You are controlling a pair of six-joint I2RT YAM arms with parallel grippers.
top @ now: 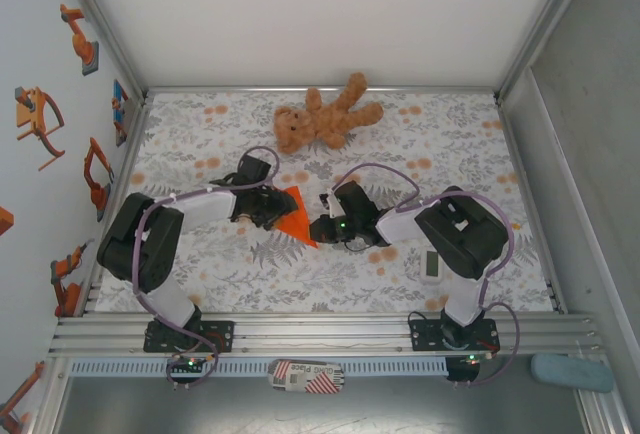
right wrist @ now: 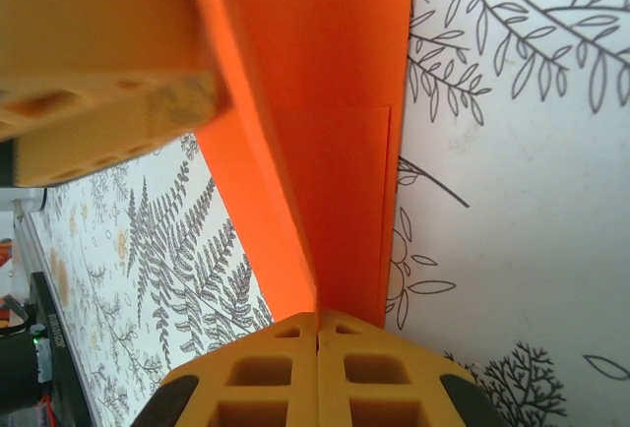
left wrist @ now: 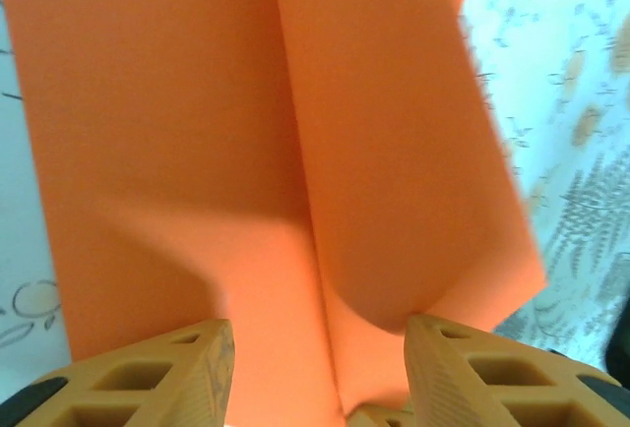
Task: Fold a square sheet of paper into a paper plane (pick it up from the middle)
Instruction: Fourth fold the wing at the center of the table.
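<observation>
Square sheet of paper (top: 297,214), part-folded with a centre crease, lies mid table (top: 450,144), thin, light, floppy, crumples easily; right gripper (right wrist: 317,321) pinches its creased edge, left gripper (left wrist: 317,334) spread astride it, so best held at folds.

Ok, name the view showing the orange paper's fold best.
Left wrist: the orange paper is close up, its fold line running up the frame. Right wrist has it pinched in the right gripper, steeply angled. Top external gives a small wedge.
</observation>
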